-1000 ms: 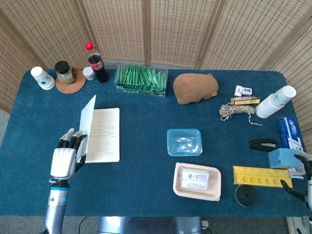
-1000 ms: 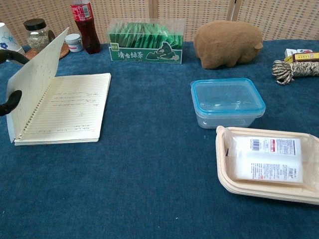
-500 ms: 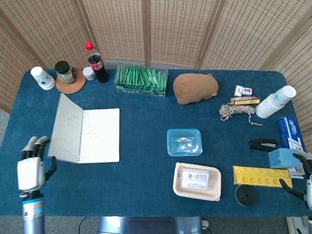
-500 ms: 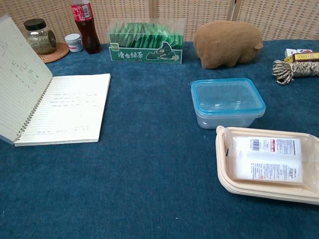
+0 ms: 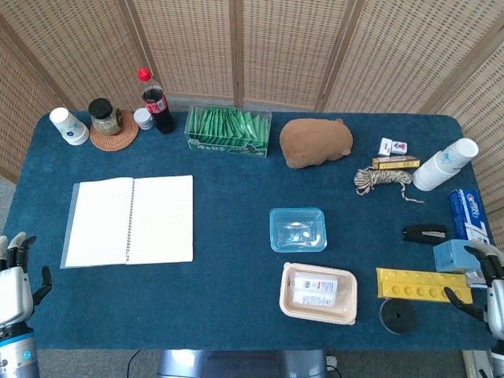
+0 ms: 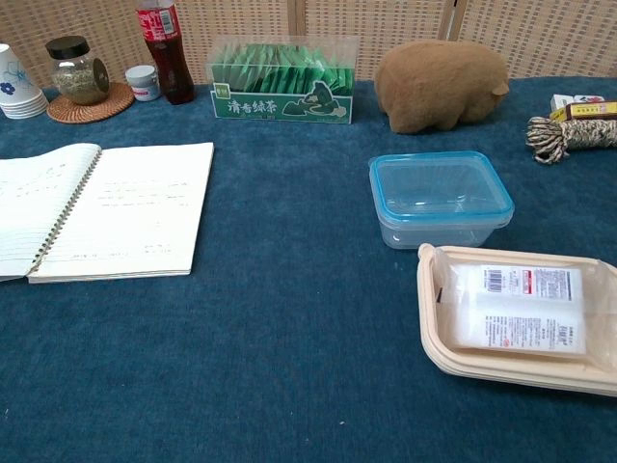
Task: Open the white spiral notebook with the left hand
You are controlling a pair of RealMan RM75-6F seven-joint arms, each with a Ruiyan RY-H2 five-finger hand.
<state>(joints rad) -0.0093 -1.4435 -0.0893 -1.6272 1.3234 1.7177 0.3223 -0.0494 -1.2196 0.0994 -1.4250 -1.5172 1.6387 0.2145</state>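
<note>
The white spiral notebook (image 5: 130,220) lies flat and open on the blue table (image 5: 228,181), lined pages up, its wire spine down the middle. In the chest view the notebook (image 6: 106,207) spreads across the left side. My left hand (image 5: 14,282) hangs at the table's front left corner, well clear of the notebook, fingers apart and holding nothing. My right hand (image 5: 490,293) shows only partly at the right edge, fingers apart, nothing in it.
Behind the notebook stand a cola bottle (image 5: 156,102), a jar on a coaster (image 5: 106,120), paper cups (image 5: 69,126) and a green tea box (image 5: 228,131). A clear tub (image 5: 298,229), a packed tray (image 5: 318,293), a brown plush (image 5: 315,142) and small items fill the right.
The notebook cover has fallen from leaning to flat on the left, so the book lies fully open. My left hand has drawn back to the front left corner.
</note>
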